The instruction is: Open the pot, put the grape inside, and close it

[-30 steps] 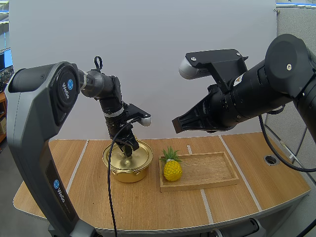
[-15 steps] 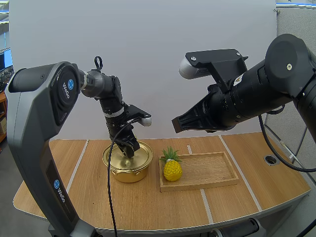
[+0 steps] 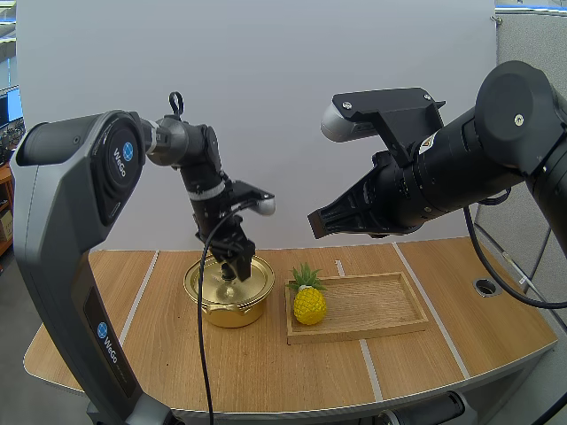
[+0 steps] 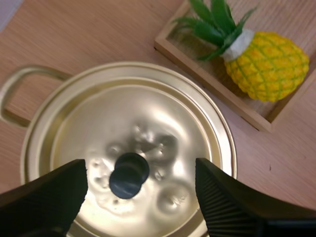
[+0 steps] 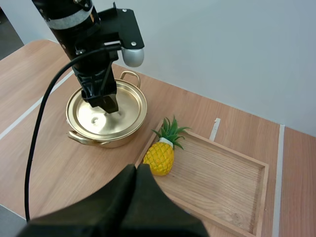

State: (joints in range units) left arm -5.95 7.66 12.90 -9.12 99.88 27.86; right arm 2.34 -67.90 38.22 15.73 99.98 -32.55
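Observation:
A gold pot (image 3: 232,312) stands on the table with its lid (image 4: 148,113) on. My left gripper (image 3: 235,266) hangs just above the lid, open, its two fingers standing either side of the black knob (image 4: 128,175) without touching it. In the right wrist view the left gripper (image 5: 106,101) sits over the pot (image 5: 79,133). A yellow toy pineapple (image 3: 308,304) stands at the left end of a wooden tray (image 3: 372,305). My right gripper (image 3: 316,226) is shut on nothing and held high above the tray.
The pineapple (image 4: 266,64) is close to the pot's right rim, inside the tray's corner (image 4: 212,84). The tray's right part (image 5: 222,182) is bare wood. A small round hole (image 3: 485,286) sits in the table at the far right.
My left gripper has opened off the lid's knob and risen slightly. The lid stays on the pot. The right arm has not moved.

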